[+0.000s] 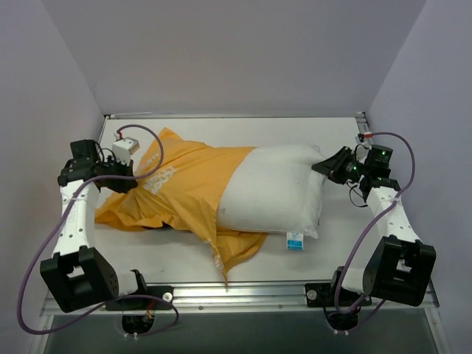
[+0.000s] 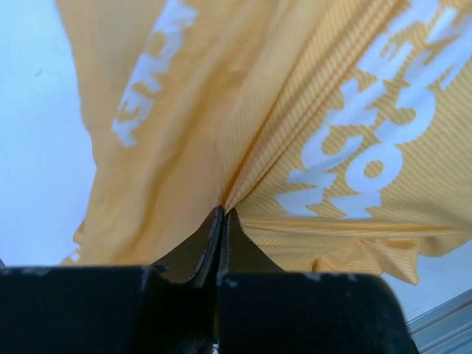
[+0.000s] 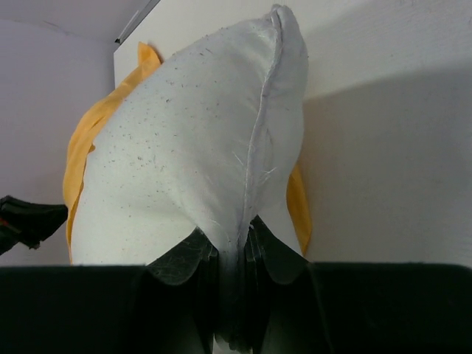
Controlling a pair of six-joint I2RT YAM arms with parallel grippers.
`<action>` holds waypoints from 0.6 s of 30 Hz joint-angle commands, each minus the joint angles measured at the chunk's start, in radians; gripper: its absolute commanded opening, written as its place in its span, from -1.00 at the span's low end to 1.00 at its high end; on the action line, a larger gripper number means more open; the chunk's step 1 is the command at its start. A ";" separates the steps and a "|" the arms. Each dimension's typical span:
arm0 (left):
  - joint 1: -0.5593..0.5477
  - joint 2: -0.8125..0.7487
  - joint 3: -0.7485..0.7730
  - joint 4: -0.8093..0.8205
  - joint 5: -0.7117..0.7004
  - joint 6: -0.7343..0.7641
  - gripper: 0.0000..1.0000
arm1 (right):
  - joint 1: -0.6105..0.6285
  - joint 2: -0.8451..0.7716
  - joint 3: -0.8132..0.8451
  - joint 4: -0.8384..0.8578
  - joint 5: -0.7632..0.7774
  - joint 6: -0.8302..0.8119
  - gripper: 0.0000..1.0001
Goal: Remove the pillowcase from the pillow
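Observation:
The orange-yellow pillowcase (image 1: 184, 193) with white lettering covers the left half of the white pillow (image 1: 276, 192), whose bare right half sticks out of it. A small blue-and-white tag (image 1: 295, 241) hangs at the pillow's near edge. My left gripper (image 1: 139, 179) is shut on the pillowcase's left end. In the left wrist view the gripper (image 2: 223, 214) pinches a fold of the pillowcase (image 2: 295, 110). My right gripper (image 1: 320, 167) is shut on the pillow's far right corner. In the right wrist view the gripper (image 3: 237, 247) clamps the pillow (image 3: 184, 147) along its seam, with the pillowcase (image 3: 81, 147) behind.
The white table (image 1: 346, 140) is boxed in by grey walls on the left, back and right. A metal rail (image 1: 243, 293) runs along the near edge between the arm bases. Purple cables loop beside both arms.

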 commanded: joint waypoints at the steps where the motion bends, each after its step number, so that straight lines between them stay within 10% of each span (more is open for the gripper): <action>1: 0.256 0.058 0.087 0.068 -0.164 0.048 -0.95 | -0.138 -0.054 0.047 0.048 0.119 -0.061 -1.00; 18: 0.394 0.075 0.173 0.278 -0.260 -0.086 -0.95 | -0.234 -0.031 0.192 0.066 0.065 -0.012 -1.00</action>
